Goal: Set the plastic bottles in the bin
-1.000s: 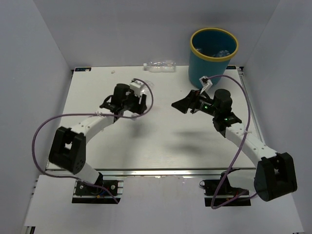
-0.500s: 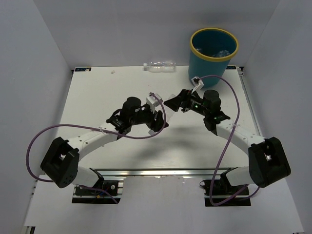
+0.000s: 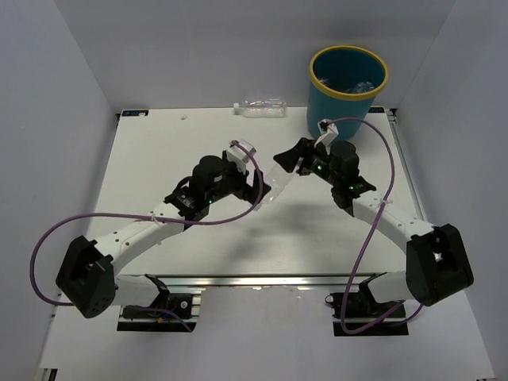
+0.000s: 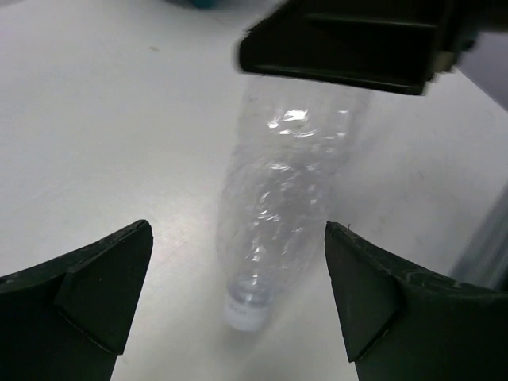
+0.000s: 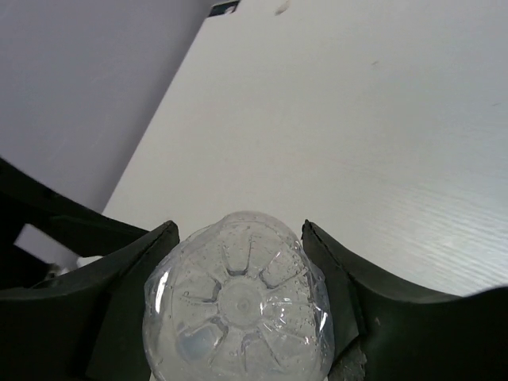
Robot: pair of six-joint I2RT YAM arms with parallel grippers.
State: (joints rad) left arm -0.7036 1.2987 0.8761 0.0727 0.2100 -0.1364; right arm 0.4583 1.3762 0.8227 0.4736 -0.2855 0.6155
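A clear plastic bottle [image 3: 274, 184] hangs slanted over the middle of the table, cap end down. My right gripper [image 3: 287, 163] is shut on its base end; the right wrist view shows the ribbed bottom [image 5: 238, 309] pressed between both fingers [image 5: 333, 278]. My left gripper [image 3: 255, 186] stands open, its fingers well apart on either side of the neck and white cap [image 4: 244, 313], not touching the bottle [image 4: 286, 198]. A second clear bottle [image 3: 262, 107] lies at the table's back edge. The teal bin [image 3: 337, 111] with a yellow rim stands at the back right and holds clear bottles [image 3: 355, 86].
The white table [image 3: 159, 159] is boxed in by white walls on the left, back and right. Purple cables loop off both arms. The right gripper's black finger [image 4: 349, 48] fills the top of the left wrist view.
The left arm carried the bottle to the table's middle and opened its jaws. The right gripper closed on the bottle's base.
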